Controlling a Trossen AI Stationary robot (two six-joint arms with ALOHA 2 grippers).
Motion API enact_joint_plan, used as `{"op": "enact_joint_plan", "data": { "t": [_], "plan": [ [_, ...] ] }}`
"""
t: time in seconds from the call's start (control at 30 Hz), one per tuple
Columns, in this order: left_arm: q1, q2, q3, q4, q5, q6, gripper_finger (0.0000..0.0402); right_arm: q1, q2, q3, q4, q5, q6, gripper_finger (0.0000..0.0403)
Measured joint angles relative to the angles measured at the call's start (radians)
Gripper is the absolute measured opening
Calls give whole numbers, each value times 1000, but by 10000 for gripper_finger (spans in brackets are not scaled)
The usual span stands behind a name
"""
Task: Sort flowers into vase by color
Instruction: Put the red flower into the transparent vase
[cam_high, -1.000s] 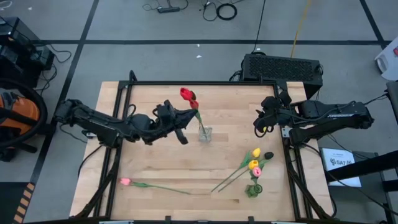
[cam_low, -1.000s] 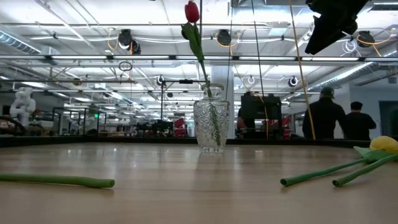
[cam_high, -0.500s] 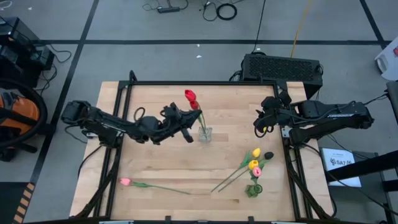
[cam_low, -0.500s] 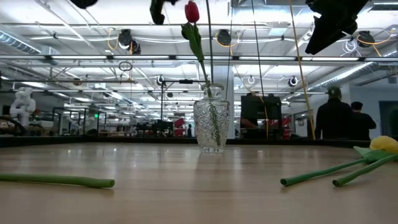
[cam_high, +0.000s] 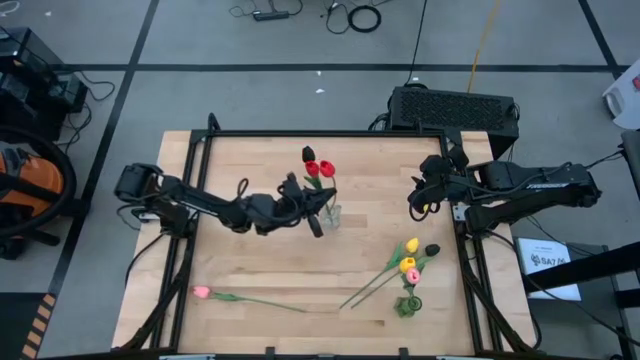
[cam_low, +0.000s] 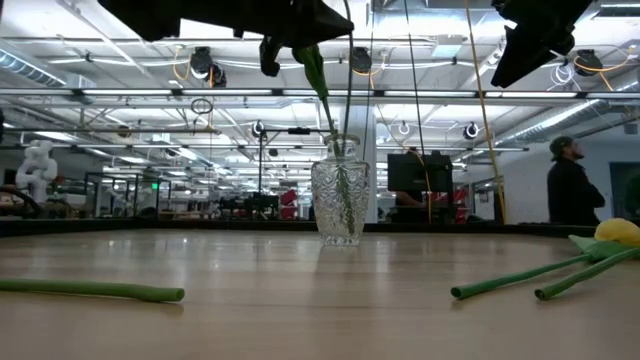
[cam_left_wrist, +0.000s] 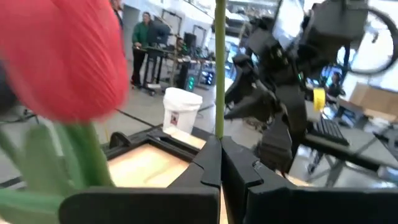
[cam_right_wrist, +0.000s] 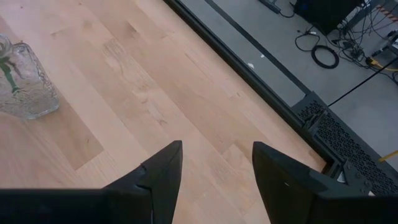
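Risk here is tipping: the left gripper (cam_high: 318, 208) sits clamped tight on a thin green tulip stem (cam_left_wrist: 219, 68), right beside the small clear glass vase (cam_high: 329, 213) mid-tabletop, where a red tulip (cam_high: 326, 170) stands. A sideways nudge could topple it. The right gripper (cam_high: 418, 196) waits partly open and empty near the right edge.

Open bare wood along the table (cam_high: 250, 260) between the pink flower (cam_high: 203, 292) and glass vase (cam_high: 329, 214); blocked above the vase by the left gripper (cam_high: 318, 208).
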Motion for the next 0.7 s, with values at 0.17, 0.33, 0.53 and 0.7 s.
{"op": "enact_joint_plan", "data": {
  "t": [0.17, 0.33, 0.53, 0.7],
  "plan": [
    [-2, 7, 0, -45, 4, -17, 0, 0, 0, 0, 0, 0, 0, 187],
    [-7, 7, 1, -57, 4, -17, 2, 0, 0, 0, 0, 0, 0, 187],
    [-8, 7, 1, -77, 2, -18, 29, 0, 0, 0, 2, 0, 0, 187],
    [-8, 7, 1, -97, 0, -19, 59, 0, 0, 0, 2, 0, 0, 187]
  ]
}}
